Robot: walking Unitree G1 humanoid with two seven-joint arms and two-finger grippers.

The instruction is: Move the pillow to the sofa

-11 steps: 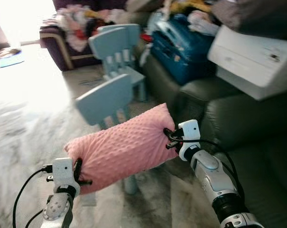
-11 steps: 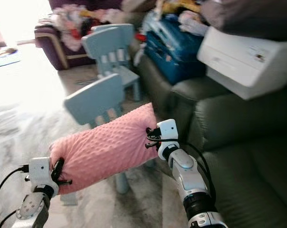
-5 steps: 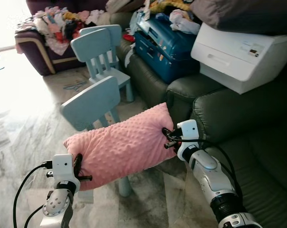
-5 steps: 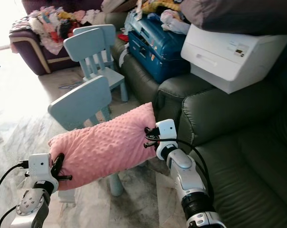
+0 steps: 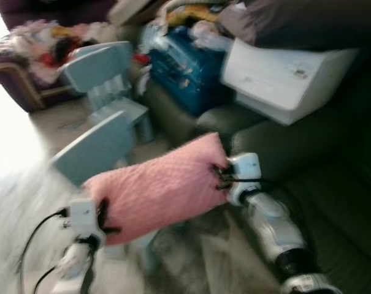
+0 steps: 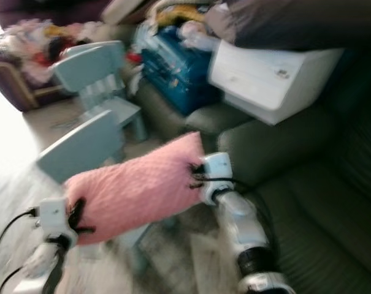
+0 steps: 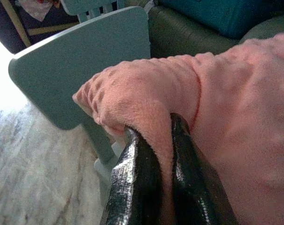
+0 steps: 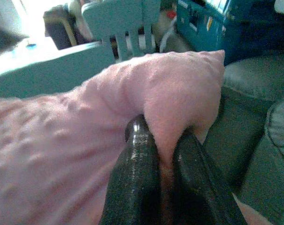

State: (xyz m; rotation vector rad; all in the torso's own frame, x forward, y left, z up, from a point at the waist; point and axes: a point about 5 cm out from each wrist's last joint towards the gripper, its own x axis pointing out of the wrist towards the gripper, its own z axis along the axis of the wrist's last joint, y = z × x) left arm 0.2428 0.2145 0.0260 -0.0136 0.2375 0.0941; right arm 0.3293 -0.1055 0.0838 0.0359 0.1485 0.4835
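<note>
Pink pillow between both grippers

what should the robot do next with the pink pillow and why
Probably carry it on to its right, over the dark sofa seat, before letting go. Both the left gripper and the right gripper are pinched on ends of the pillow, which hangs over the floor beside the blue chair.

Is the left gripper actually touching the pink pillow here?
Touching. The left wrist view shows the left gripper pinching a fold of the pink pillow between its two black fingers.
</note>
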